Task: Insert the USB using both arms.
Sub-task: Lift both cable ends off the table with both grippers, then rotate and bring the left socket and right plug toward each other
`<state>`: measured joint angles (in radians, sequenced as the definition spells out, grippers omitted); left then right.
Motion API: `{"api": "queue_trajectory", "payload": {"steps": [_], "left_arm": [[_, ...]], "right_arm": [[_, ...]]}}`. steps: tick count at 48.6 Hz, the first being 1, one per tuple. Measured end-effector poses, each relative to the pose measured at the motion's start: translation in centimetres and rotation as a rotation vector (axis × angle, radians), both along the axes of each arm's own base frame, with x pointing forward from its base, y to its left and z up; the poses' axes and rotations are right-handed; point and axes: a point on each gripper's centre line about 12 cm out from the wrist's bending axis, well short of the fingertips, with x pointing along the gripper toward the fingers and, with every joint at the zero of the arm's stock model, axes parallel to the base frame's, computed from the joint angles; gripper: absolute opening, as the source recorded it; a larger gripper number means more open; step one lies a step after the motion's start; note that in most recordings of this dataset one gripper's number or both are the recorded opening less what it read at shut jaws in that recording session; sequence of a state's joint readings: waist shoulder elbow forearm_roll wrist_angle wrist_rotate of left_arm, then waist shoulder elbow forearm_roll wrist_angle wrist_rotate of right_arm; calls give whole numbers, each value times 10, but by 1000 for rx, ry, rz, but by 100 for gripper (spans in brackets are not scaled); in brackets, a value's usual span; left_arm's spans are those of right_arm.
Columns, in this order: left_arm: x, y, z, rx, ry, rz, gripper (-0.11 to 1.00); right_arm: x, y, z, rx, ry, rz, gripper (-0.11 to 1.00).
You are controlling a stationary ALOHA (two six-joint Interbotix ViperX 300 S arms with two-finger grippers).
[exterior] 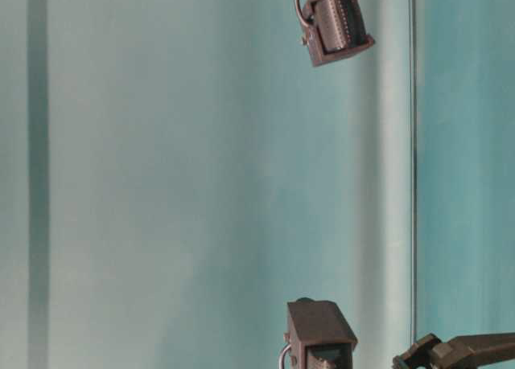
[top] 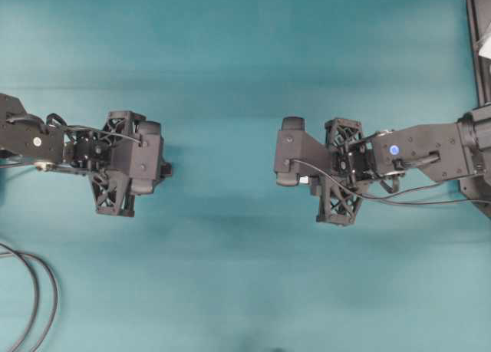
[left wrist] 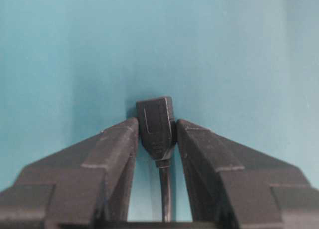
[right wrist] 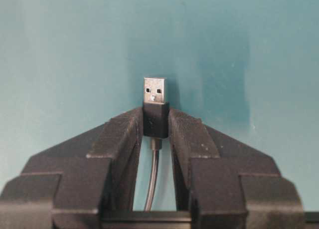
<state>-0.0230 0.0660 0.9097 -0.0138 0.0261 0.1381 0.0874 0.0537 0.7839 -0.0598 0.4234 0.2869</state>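
The USB, a silver-tipped plug on a short black body, stands up between the fingertips of my right gripper, which is shut on the black body. Its thin grey cable runs back between the fingers. My left gripper is shut on an all-black socket end, whose cable also trails back between the fingers. From overhead, the left arm and right arm face each other across a gap over the teal table. The left fingertips stick out past their housing there.
Thick looped dark cables lie at the table's bottom left. A black frame runs along the right edge. A thin cable hangs from the right arm.
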Motion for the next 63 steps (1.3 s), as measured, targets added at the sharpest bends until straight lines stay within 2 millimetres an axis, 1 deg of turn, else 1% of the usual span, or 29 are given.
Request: {"api": "queue_trajectory", "payload": {"steps": [13, 19, 21, 23, 24, 25, 31, 34, 40, 47, 53, 58, 63], "left_arm": [[-1, -1, -1, -1, 3, -3, 40], [1, -2, 4, -5, 8, 1, 40], [0, -4, 8, -8, 13, 0, 37], [0, -8, 13, -9, 17, -14, 29], [0, -10, 16, -12, 14, -17, 26], [0, -13, 19, -13, 13, -25, 26], [1, -21, 43, -40, 2, -19, 26], [1, -23, 57, -73, 0, 19, 26], [3, -27, 77, -164, -31, 129, 26], [2, -27, 94, -267, -67, 258, 26], [-2, -25, 107, -361, -84, 372, 26], [-3, -19, 119, -421, -122, 440, 26], [-4, -16, 130, -471, -167, 475, 26]], "right_arm": [[-1, 1, 3, -8, 15, 9, 20], [-1, 2, 7, -18, 0, 26, 20], [-1, 2, 10, -26, -9, 39, 20], [-1, 3, 16, -37, -19, 55, 20], [-1, 3, 18, -43, -24, 62, 20], [-2, 2, 21, -46, -28, 63, 20], [-6, -2, 36, -86, -32, 89, 20], [-8, -4, 45, -110, -29, 98, 20], [-14, -10, 63, -167, -21, 114, 20], [-19, -14, 84, -231, -50, 120, 20], [-24, -13, 98, -280, -81, 115, 20], [-28, -9, 104, -323, -89, 118, 20], [-32, -1, 110, -386, -95, 140, 20]]}}
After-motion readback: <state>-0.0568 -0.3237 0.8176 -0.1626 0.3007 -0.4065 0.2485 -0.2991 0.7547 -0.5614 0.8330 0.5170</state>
